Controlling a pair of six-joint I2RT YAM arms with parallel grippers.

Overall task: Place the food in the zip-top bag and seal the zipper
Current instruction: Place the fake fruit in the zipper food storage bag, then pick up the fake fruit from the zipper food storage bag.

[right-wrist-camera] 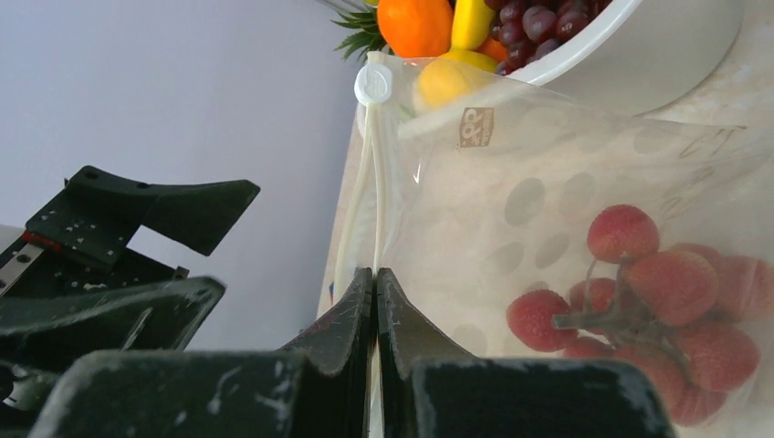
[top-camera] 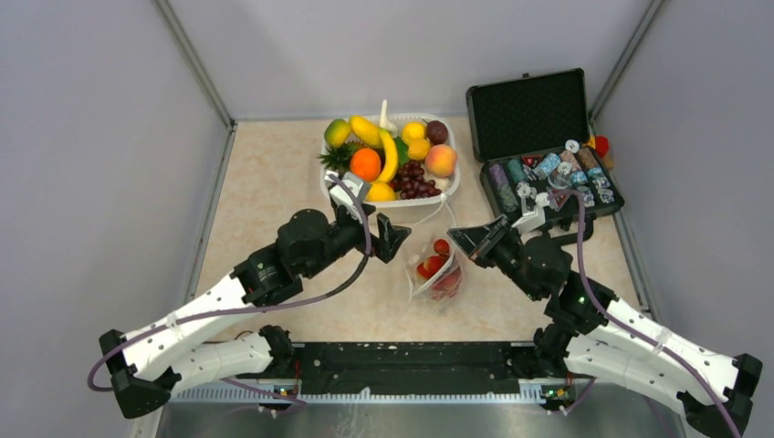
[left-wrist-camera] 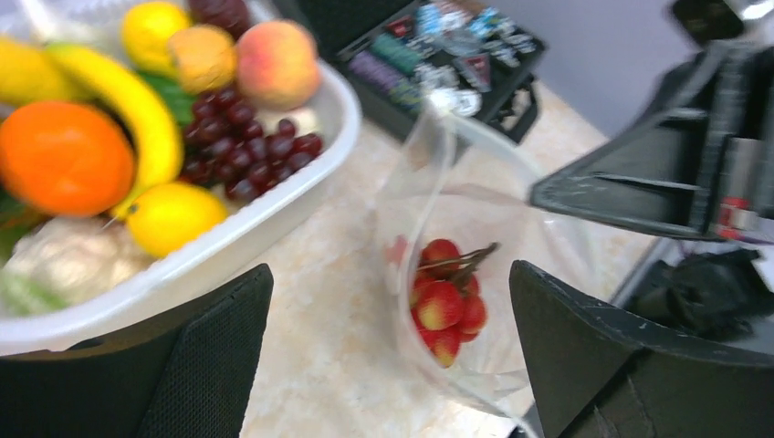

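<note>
We log: white tub (left-wrist-camera: pixel 274 214) at the far middle of the worktop (top-camera: pixel 274 182) | open black case (top-camera: pixel 528 111) just right of it, lid raised | rows of round chips (top-camera: pixel 548 166) inside the case | worktop beige, marbled

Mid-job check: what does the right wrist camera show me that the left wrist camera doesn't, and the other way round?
Right wrist only: a close view of the right tool pinched shut on the zipper, with the white slider at the strip's far end. Left wrist only: the chip case and the peach. Both: the bag with strawberries inside, plus the tub holding the orange and grapes.
</note>
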